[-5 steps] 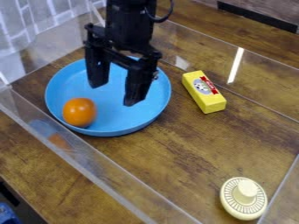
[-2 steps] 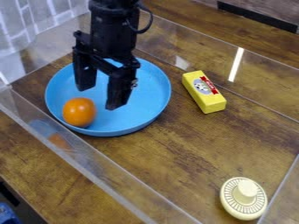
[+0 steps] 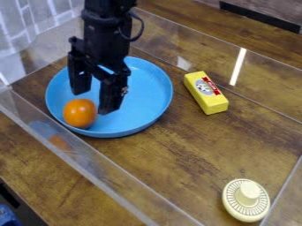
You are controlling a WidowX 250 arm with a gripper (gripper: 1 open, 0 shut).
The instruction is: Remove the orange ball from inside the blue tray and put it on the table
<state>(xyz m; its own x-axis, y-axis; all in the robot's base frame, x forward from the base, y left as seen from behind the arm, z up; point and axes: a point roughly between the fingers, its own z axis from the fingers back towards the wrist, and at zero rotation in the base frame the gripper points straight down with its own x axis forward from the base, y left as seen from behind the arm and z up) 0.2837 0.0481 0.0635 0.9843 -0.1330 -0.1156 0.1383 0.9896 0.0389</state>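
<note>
There is one blue tray [image 3: 147,110], one orange ball [image 3: 79,112], one yellow block [image 3: 206,92], one cream ribbed disc [image 3: 245,198] and one black claw [image 3: 95,91] on a single arm, all on or above one dark wood-plank tabletop [image 3: 177,163] with a glossy clear raised border.

The blue tray is the only container, a round shallow dish with a raised rim. It holds exactly one thing: the orange ball, which sits on the tray floor close to the rim on the tray's left and near side as the camera sees it. The ball is inside the tray, not on the tabletop.

The claw hangs over the tray's interior, pointing down, with its two dark fingers spread wide apart and nothing between them; it is released, gripping nothing. Its fingertips stand just above and behind the ball, one finger toward the tray's left edge and the other nearer the tray's middle. Whether a fingertip touches the ball or the tray floor cannot be told from this angle.

The yellow block, which carries a red and white label on its top face, lies on the tabletop just to the right of the tray, outside the rim and apart from it. The cream ribbed disc lies on the tabletop well away from the tray, toward the near right corner.
</note>
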